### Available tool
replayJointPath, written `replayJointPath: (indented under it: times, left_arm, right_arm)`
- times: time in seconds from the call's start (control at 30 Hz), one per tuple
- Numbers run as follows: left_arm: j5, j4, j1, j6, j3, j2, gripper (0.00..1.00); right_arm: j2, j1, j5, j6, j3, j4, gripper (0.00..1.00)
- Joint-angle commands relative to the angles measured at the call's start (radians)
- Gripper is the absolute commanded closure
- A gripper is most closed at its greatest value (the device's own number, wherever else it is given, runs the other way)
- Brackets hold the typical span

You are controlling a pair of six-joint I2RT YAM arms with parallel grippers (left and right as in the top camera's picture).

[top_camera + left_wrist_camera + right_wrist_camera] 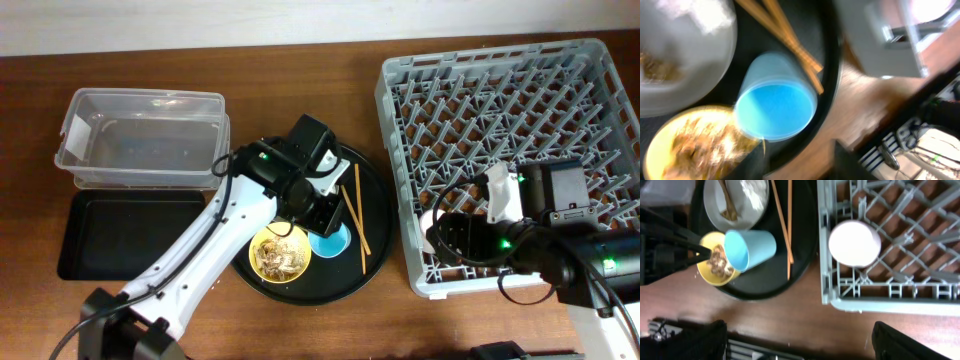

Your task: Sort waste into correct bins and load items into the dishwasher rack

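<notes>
Rack [392, 140]: grey peg grid on the right half of the bench [300, 100].

Right end effector [800, 342]: hangs over the near part of the rack on the round-tray side. Fingers spread wide, nothing between them, touching nothing.

Tub [140, 98]: clear, far left of the bench. The black tray [110, 235] lies just in front of it, edges touching or nearly so.

Round tray [378, 230]: between the bins and the rack, rim just beside the rack wall.

Left end effector [800, 157]: low over the round tray. Fingers spread, gripping nothing. The blue cup sits just ahead of the gap. Wrist view is blurred, so I cannot tell whether there is contact.

Plate [745, 219]: white, on the far part of the round tray, carrying brown scraps [727, 207] and white tissue [754, 191].

Bowl [715, 279]: yellow, on the near-left part of the round tray, with more scraps inside.

Blue cup [752, 247]: on the round tray, against the bowl, mouth open.

Pink cup [854, 242]: mouth down in the rack by its round-tray-side wall, apart from the right fingers.

Chopsticks [789, 230]: a pair flat on the round tray, between the blue cup and the rack.
</notes>
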Motion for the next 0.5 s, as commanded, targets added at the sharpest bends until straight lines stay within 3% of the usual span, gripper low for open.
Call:
replayJointPath:
  times: [0.0, 0.13, 0.27, 0.47]
  left_arm:
    - [-0.184, -0.076, -0.004, -0.105, -0.001, -0.044, 0.36]
    - [-0.167, 0.068, -0.002, -0.147, -0.130, -0.043, 0.27]
    - [-0.099, 0.270, -0.002, -0.151, -0.269, -0.042, 0.27]
    - [-0.099, 0.493, -0.002, -0.207, -0.428, -0.042, 0.56]
  right_arm:
    - [-0.003, -0.006, -0.052, -0.041, -0.006, -0.040, 0.07]
    - [-0.033, -0.004, -0.154, -0.068, -0.006, -0.104, 0.06]
    - [-0.079, 0.088, -0.169, -0.081, -0.006, -0.132, 0.06]
    - [-0.086, 0.144, -0.169, -0.062, -0.006, -0.119, 0.05]
